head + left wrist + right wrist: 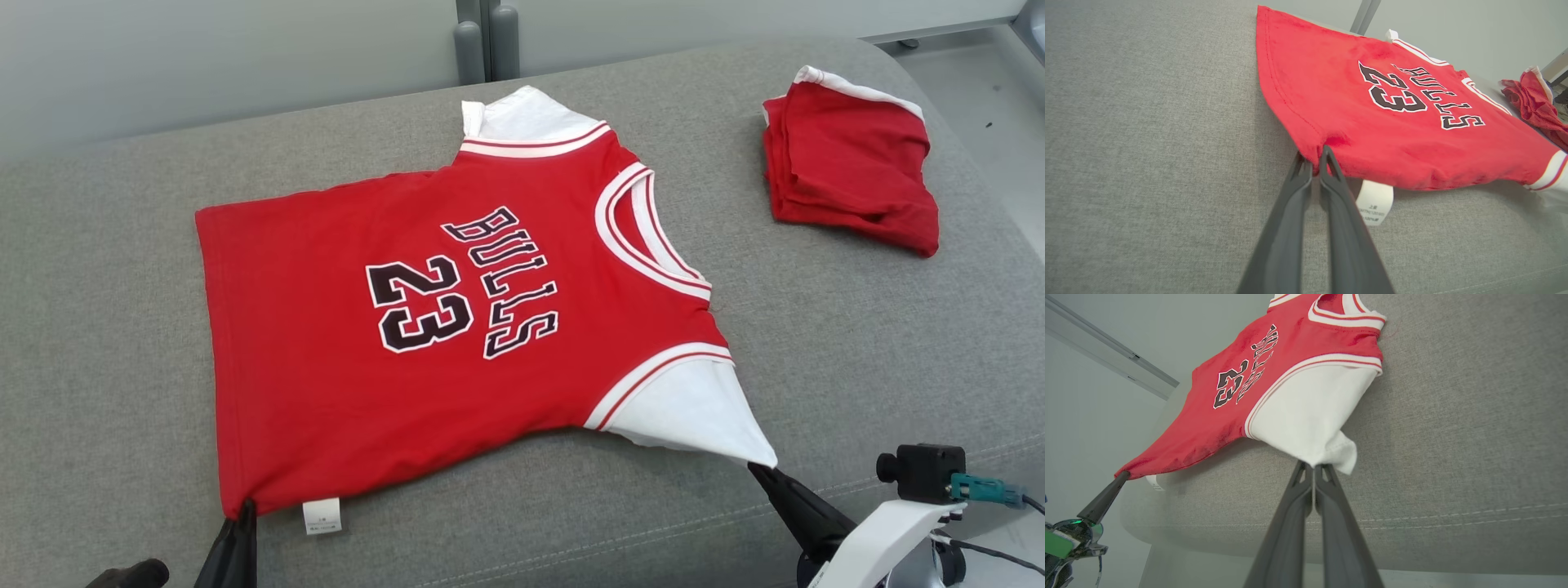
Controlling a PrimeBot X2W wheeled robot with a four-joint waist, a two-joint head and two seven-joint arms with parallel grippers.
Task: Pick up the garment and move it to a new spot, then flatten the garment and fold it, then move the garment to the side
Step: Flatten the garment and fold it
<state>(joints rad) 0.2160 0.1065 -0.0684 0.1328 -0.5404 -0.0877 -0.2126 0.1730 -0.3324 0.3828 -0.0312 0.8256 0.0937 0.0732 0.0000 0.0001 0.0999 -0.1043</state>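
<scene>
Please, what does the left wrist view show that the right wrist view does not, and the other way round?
The left wrist view adds a second, folded red cloth lying beyond the jersey. The right wrist view adds the right gripper, shut on the tip of the white sleeve. Both share the red jersey numbered 23 on the grey cushion, its white label, and the left gripper pinching the hem corner.

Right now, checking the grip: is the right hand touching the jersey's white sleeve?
Touching. The right wrist view shows the right hand shut on a corner of the white sleeve.
</scene>
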